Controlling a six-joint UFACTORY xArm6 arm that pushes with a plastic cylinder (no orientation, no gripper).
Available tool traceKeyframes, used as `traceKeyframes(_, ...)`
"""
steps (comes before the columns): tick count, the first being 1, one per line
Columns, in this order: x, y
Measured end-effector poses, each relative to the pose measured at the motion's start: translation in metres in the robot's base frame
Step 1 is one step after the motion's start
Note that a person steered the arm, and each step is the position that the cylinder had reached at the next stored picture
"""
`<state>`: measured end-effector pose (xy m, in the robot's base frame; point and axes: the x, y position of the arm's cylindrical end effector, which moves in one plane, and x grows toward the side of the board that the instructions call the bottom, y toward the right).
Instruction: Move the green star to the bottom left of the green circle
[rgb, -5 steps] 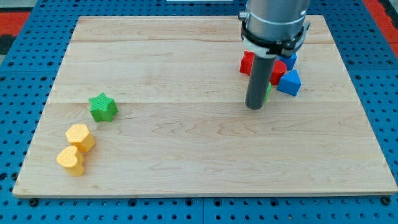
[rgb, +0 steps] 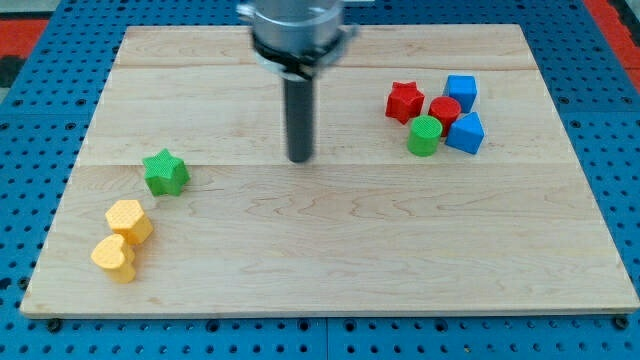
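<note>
While the dark rod is hanging straight down from the grey arm body at the view's top, my tip (rgb: 299, 159) is sweeping over bare wood near the middle of the bench (rgb: 330, 260), touching no block at all. Since the arm is ending in a plain rod, it is carrying no hand that could open or close, and it is holding nothing. Well to the tip's left, the green star (rgb: 165, 172) is sitting alone on the left part of the bench, a clear stretch of wood lying between the two. Below the star, toward the view's bottom left, a yellow hexagon (rgb: 129, 221) and a yellow heart (rgb: 114, 258) are sitting pressed together, the heart lying lower and slightly further left. Over on the view's right, the green circle (rgb: 424, 136) is standing in a tight cluster, well apart from the tip. A red star (rgb: 404, 102) is sitting up and to the left of the circle, and a red round block (rgb: 445, 111) is sitting just above and to its right. A blue block (rgb: 461, 92) is occupying the cluster's top right, and another blue block (rgb: 466, 133) is lying just beside the circle on its right.
</note>
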<state>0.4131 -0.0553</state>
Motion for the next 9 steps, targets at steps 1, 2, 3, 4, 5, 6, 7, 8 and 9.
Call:
traceKeyframes(1, -0.005, -0.110)
traceKeyframes(2, 0.040, -0.189)
traceKeyframes(3, 0.052, -0.141)
traceKeyframes(4, 0.033, -0.033)
traceKeyframes(5, 0.023, 0.060)
traceKeyframes(6, 0.045, 0.105)
traceKeyframes(7, 0.072, 0.140)
traceKeyframes(8, 0.052, 0.160)
traceKeyframes(9, 0.120, 0.149)
